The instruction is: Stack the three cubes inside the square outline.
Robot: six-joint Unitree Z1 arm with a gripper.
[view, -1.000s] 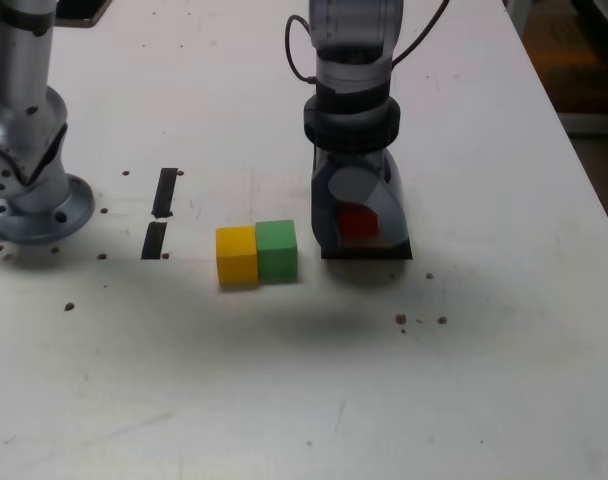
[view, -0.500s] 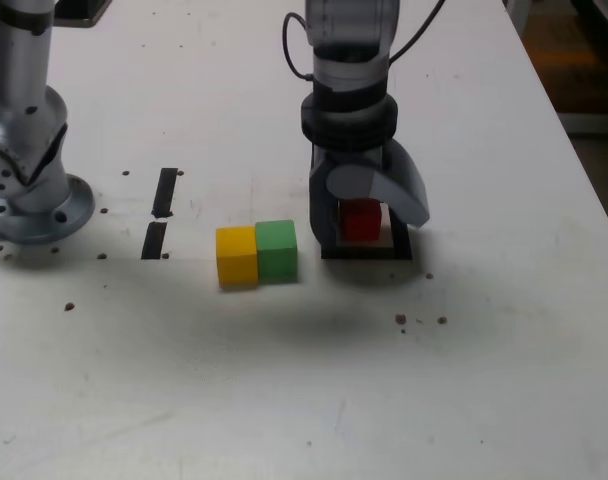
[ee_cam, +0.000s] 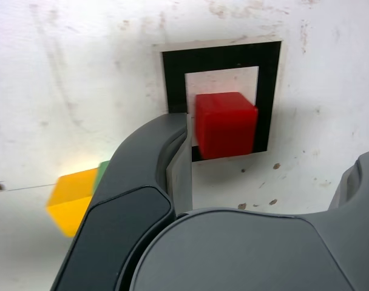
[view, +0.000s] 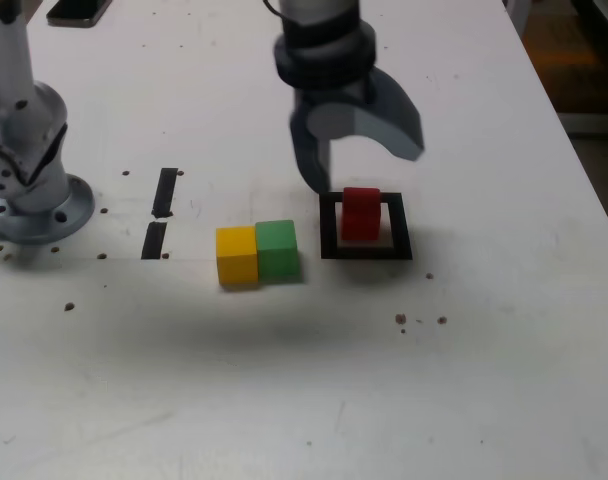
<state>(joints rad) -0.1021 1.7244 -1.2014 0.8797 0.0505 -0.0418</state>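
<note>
The red cube (view: pixel 360 213) stands upright inside the black square outline (view: pixel 367 250), on its white centre. My gripper (view: pixel 362 165) hangs just above and behind it, open, with nothing between the fingers and clear of the cube. The yellow cube (view: pixel 237 254) and green cube (view: pixel 277 249) sit touching side by side on the table, to the exterior view's left of the outline. In the wrist view the red cube (ee_cam: pixel 225 124) lies within the outline (ee_cam: pixel 221 54) beyond my gripper (ee_cam: pixel 266 176); the yellow cube (ee_cam: pixel 72 197) shows blurred beside one finger, with a sliver of the green cube (ee_cam: pixel 102 173).
Two short black strips (view: pixel 165 190) (view: pixel 154 240) lie on the white table at the exterior view's left of the cubes. The arm's metal base (view: pixel 29 170) stands at the far left. Small dark specks (view: pixel 419 320) dot the table. The table edge runs down the right side.
The gripper opened off the red cube and rose up and slightly to the exterior view's left, leaving the cube standing in the outline. The yellow and green cubes stayed put.
</note>
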